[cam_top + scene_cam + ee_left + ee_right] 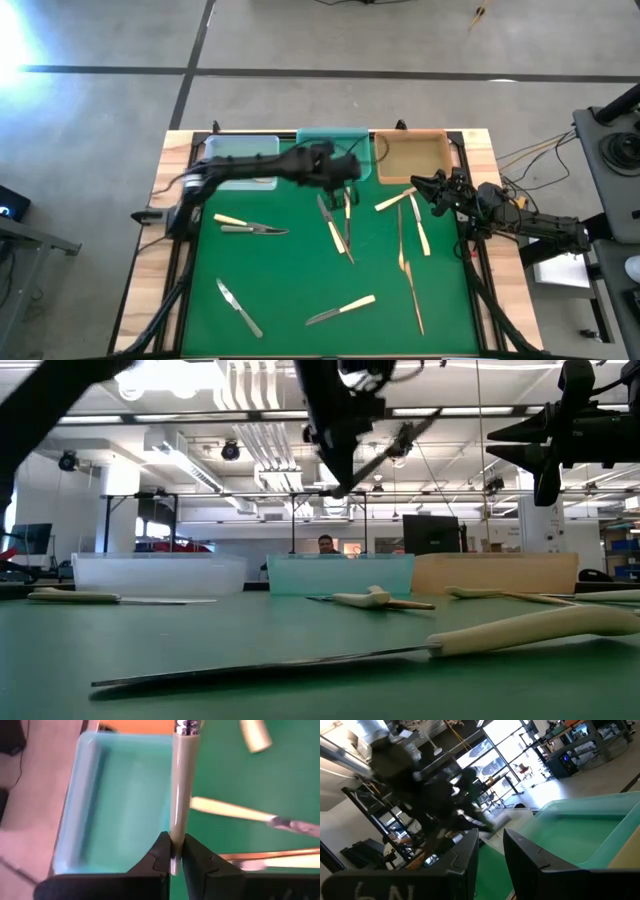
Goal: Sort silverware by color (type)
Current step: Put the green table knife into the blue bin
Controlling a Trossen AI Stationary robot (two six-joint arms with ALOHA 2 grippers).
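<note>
My left gripper (172, 851) is clamped tight on the very end of a cream-handled knife (181, 795), the two fingers (156, 857) pinching the handle's tip so that nearly all of it, up to the silver collar where the blade begins, sticks out ahead of me. It is lifted clear of the mat, hanging just off the near edge of the teal bin (102, 800), with the blade end angling up in the low view. I judge it light and stiff, but the handle looks smooth and glossy, so a pinch this far out on the end could let it pivot or slide; a hold nearer the middle of the handle, close to the collar, would balance it better. My right gripper (432, 192) waits above the mat beside the amber bin (412, 155), its fingers parted with nothing between them. The rest of the silverware (345, 310) lies scattered flat on the green mat (290, 290): thin pieces lying that low give little to get under, so I would take each across its narrow width at the thicker handle rather than at the blade. The clear bin (240, 150) sits at the far left of the row.
</note>
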